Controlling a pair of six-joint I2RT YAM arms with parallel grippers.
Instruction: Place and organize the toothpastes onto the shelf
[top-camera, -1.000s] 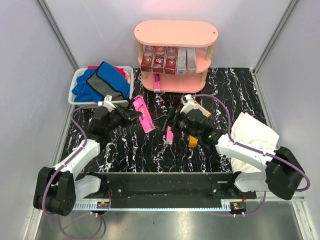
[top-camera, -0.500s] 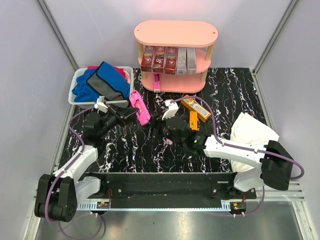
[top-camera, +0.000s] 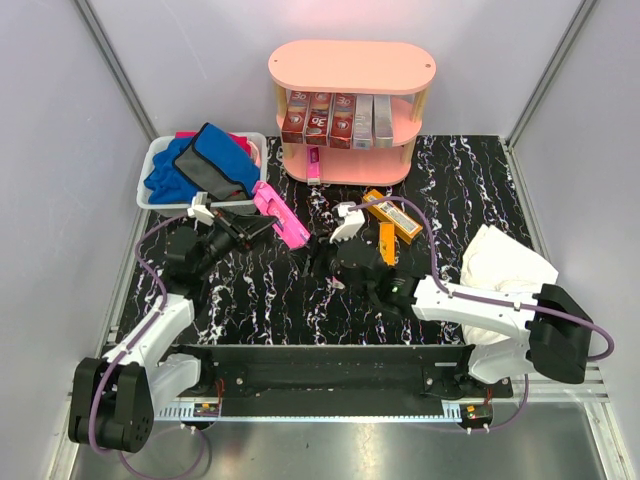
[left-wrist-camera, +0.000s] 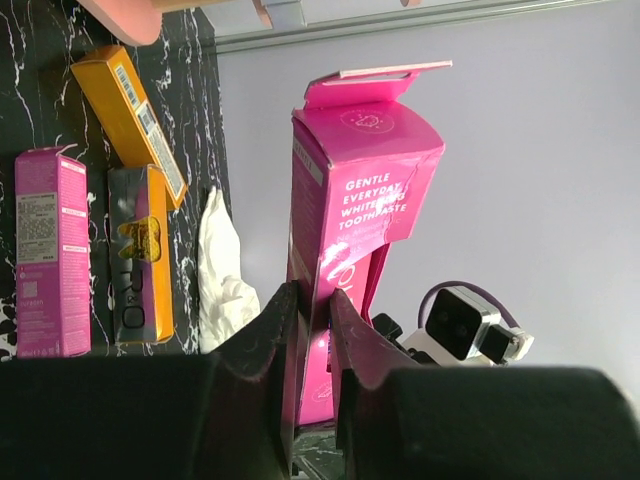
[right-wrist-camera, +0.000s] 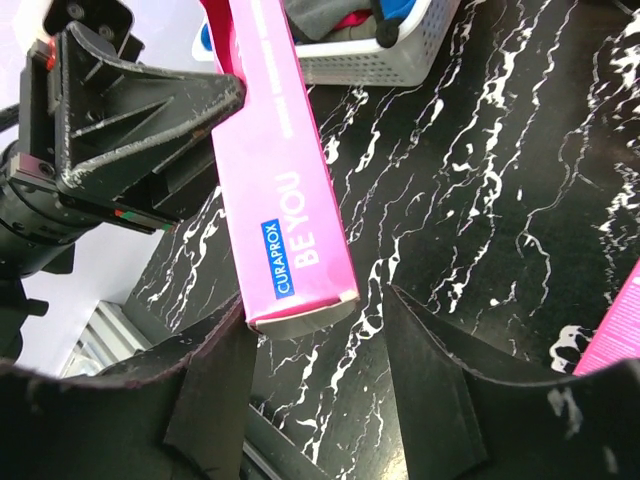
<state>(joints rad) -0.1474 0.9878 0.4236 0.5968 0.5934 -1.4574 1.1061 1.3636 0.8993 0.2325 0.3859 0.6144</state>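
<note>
My left gripper (top-camera: 250, 224) (left-wrist-camera: 312, 300) is shut on a bright pink toothpaste box (top-camera: 281, 213) (left-wrist-camera: 350, 230), held above the table with its top flap open. My right gripper (top-camera: 314, 253) (right-wrist-camera: 316, 316) straddles the box's free end (right-wrist-camera: 285, 200). Its jaws are open: one finger is against the box and a gap shows on the other side. Several dark red and silver toothpastes (top-camera: 335, 115) stand on the middle tier of the pink shelf (top-camera: 350, 65). One pink box (top-camera: 313, 162) stands on the bottom tier. Two orange boxes (top-camera: 392, 215) (top-camera: 385, 243) and a pink one (left-wrist-camera: 50, 250) lie on the table.
A white bin (top-camera: 152, 160) (right-wrist-camera: 400, 55) with blue and grey cloths (top-camera: 215, 160) stands at the back left. A white cloth (top-camera: 505, 260) lies at the right, beside my right arm. The black marbled table (top-camera: 260, 290) lies between the arms.
My right arm swung left to the pink box's free end and its jaws narrowed around it. My left gripper kept hold of the box and drew it slightly back and left.
</note>
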